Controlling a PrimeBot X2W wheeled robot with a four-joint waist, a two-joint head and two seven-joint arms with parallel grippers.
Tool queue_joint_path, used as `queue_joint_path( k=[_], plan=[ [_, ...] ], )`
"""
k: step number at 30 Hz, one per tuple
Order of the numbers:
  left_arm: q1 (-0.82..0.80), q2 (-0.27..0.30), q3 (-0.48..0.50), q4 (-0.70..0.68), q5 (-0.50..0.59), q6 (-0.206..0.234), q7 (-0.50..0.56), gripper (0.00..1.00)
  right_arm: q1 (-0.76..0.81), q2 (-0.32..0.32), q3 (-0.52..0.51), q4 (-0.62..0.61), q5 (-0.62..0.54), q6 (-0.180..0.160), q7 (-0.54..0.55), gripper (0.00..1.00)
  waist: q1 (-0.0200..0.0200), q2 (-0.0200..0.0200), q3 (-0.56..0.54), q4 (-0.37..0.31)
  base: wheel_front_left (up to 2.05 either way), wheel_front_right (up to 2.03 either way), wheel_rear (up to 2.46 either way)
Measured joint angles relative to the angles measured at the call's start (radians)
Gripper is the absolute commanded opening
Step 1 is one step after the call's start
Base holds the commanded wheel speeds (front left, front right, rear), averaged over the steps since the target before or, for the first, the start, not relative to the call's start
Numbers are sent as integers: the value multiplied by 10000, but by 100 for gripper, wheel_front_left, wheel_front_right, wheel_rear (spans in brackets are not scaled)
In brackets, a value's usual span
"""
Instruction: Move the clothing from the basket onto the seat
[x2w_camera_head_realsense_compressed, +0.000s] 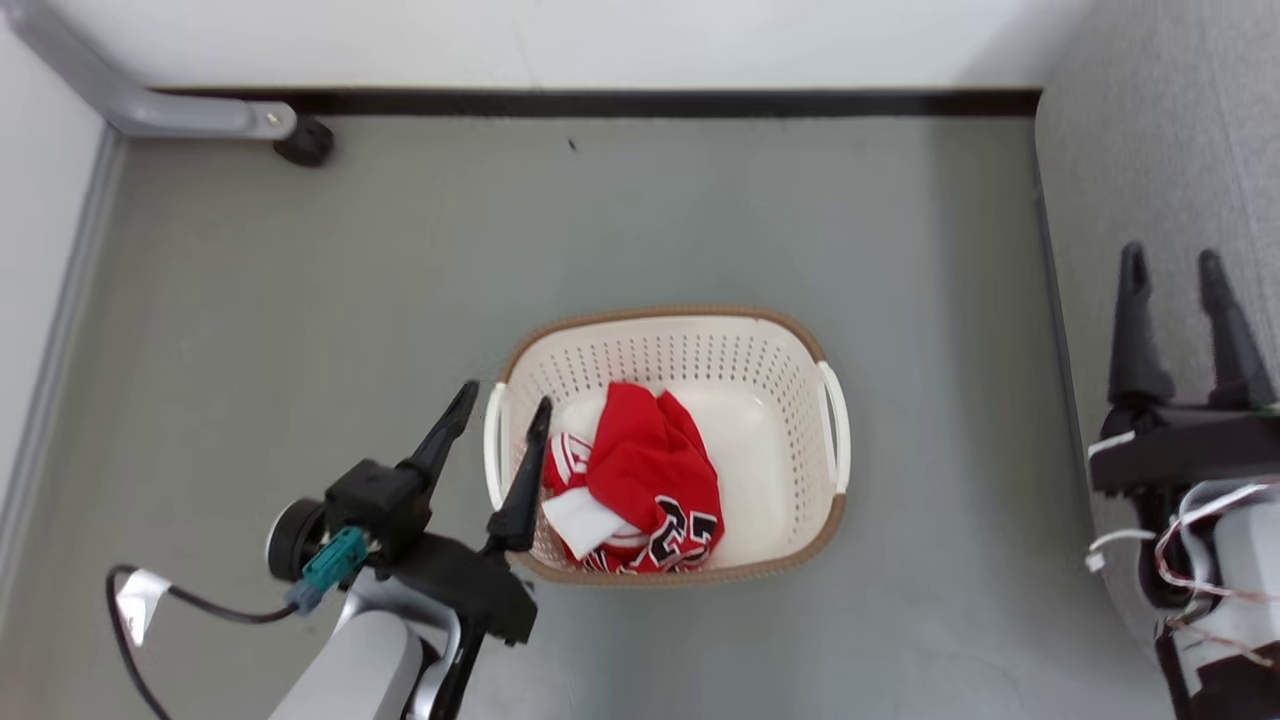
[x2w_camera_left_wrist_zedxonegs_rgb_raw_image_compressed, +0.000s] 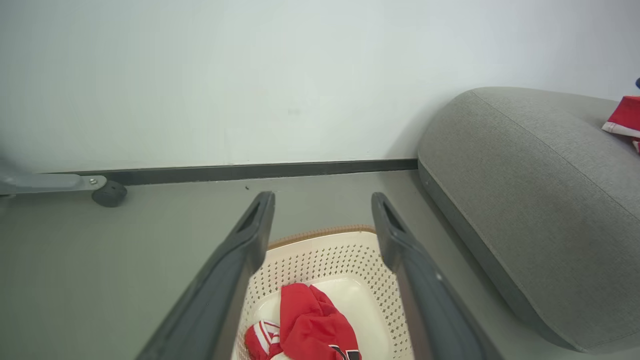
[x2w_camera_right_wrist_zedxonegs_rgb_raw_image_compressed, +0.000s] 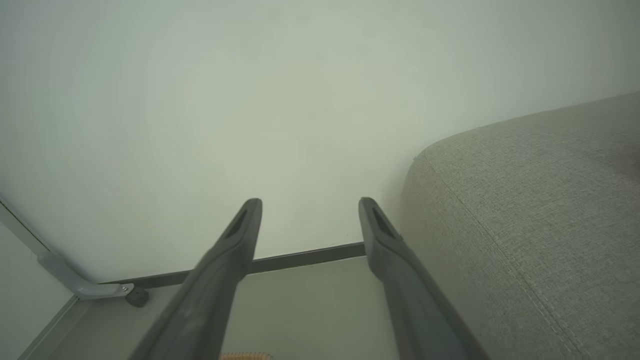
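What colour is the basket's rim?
Brown, woven-look rim on a cream basket; head view shows it best.

Red clothing (x2w_camera_head_realsense_compressed: 650, 470) heaped in the basket (x2w_camera_head_realsense_compressed: 680, 352) — left gripper (x2w_camera_head_realsense_compressed: 507, 394) spread wide, held well clear of its rim.

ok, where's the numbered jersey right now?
Head view: the jersey lies bunched in the basket on the floor, toward its left side, lower down than the left gripper.
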Motion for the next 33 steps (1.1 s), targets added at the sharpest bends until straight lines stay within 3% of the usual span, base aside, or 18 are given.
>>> queue_joint_path(
  k=[11, 24, 33],
  plan=[
    [1219, 351, 869, 19, -146, 608, -4, 100, 1257, 311, 869, -449, -169, 86, 117, 100, -1, -1, -1496, 331, 0, 0, 0],
    [2716, 431, 1883, -915, -46, 1049, -4, 100, 3144, 539, 1227, -1515, -265, 79, 117, 100, 0, -1, -2666, 232, 0, 0, 0],
    [3654, 368, 2713, -1841, 355, 1221, -6, 100, 4007, 614, 1557, -2226, -802, -291, 132, 100, 1, 0, -2875, 34, 0, 0, 0]
  ],
)
